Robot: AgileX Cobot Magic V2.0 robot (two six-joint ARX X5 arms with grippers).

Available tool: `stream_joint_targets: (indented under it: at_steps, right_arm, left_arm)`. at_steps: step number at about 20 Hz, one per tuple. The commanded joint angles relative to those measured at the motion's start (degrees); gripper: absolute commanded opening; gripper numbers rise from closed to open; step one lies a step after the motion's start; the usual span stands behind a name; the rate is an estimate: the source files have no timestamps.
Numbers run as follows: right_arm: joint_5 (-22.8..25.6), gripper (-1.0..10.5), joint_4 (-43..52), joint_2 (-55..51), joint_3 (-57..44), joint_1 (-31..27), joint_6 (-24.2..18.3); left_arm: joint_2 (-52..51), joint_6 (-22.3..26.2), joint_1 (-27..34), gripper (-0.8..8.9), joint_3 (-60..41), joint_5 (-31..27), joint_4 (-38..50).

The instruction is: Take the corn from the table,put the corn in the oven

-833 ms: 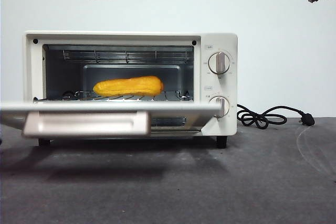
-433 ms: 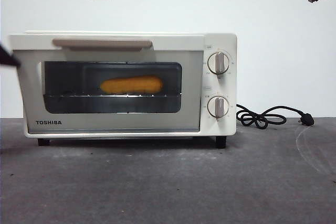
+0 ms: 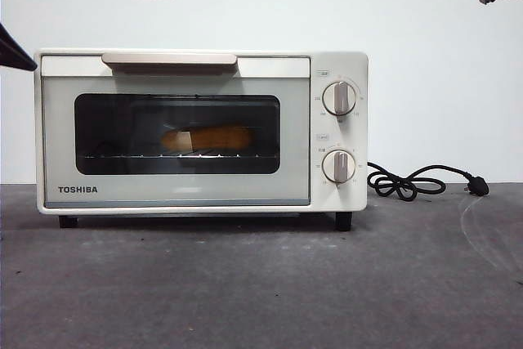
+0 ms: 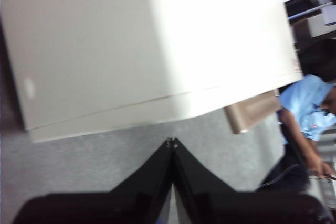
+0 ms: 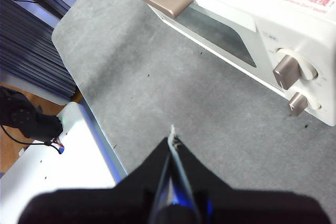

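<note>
Sitting shut on the dark grey matte surface (image 3: 261, 284), the cream boxy oven (image 3: 200, 132) holds the corn (image 3: 206, 138) on its wire rack, behind the dark glass door, long axis lying side to side. Front view: beige bar handle (image 3: 169, 59) along the door's upper edge, two knobs at the right, black cord (image 3: 417, 181) coiled beside the oven. A black tip shows at each upper side.

Left wrist view: left gripper (image 4: 172, 142), fingers pressed together, holding nothing, hovers close beside the oven's smooth cream wall; judged the nearer arm.

Right wrist view: right gripper (image 5: 172, 141), fingers closed and empty, hangs high over the mottled surface, well apart from the oven. Task looks complete.
</note>
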Motion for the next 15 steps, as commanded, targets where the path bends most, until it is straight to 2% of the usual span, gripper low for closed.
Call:
stream_joint_targets:
  at_steps: [1, 10, 15]
  right_arm:
    - [-0.2, -0.1, 0.1, 0.3, 0.0, 0.0, -0.6]
    - [-0.2, -0.1, 0.3, 0.3, 0.0, 0.0, -0.6]
    - [-0.2, -0.1, 0.3, 0.3, 0.0, 0.0, -0.6]
  left_arm:
    - [0.4, -0.5, -0.1, -0.08, -0.1, -1.4, 1.1]
    - [0.4, -6.4, -0.6, -0.08, -0.1, -1.6, 8.4]
    - [0.4, -6.8, -1.2, -0.08, -0.1, -1.6, 10.3]
